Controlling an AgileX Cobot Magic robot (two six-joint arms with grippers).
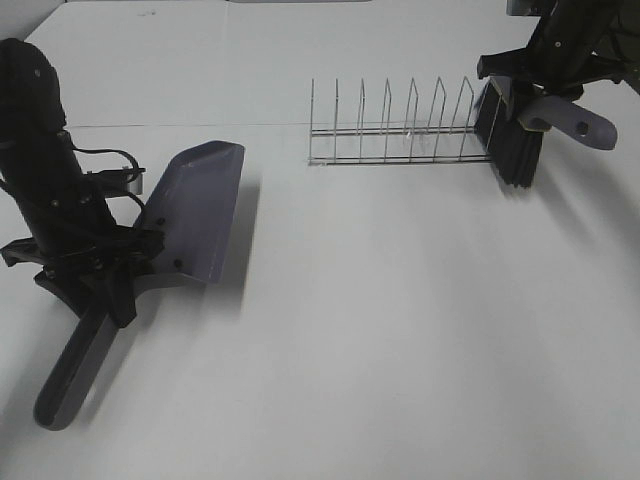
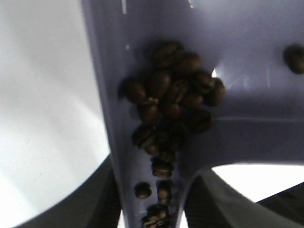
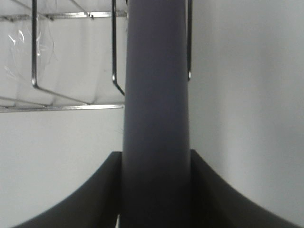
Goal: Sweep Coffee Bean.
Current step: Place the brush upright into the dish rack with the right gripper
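- Showing what the high view cannot, the left wrist view catches the small dark brown oval coffee beans, heaped inside the smooth grey plastic dustpan near its handle end.
- The left gripper, well left of the thin wire rack, is clamped on the dustpan's handle, holding the pan tilted.
- The right gripper, at the rack's right end, is clamped on the grey-handled, black-bristled brush, its bristles pointing downward.

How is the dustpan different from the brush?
The dustpan is a wide grey scoop; the brush has black bristles. The dustpan carries coffee beans; the brush shows none. The dustpan is on the left, the brush beside the wire rack. Both have grey handles.
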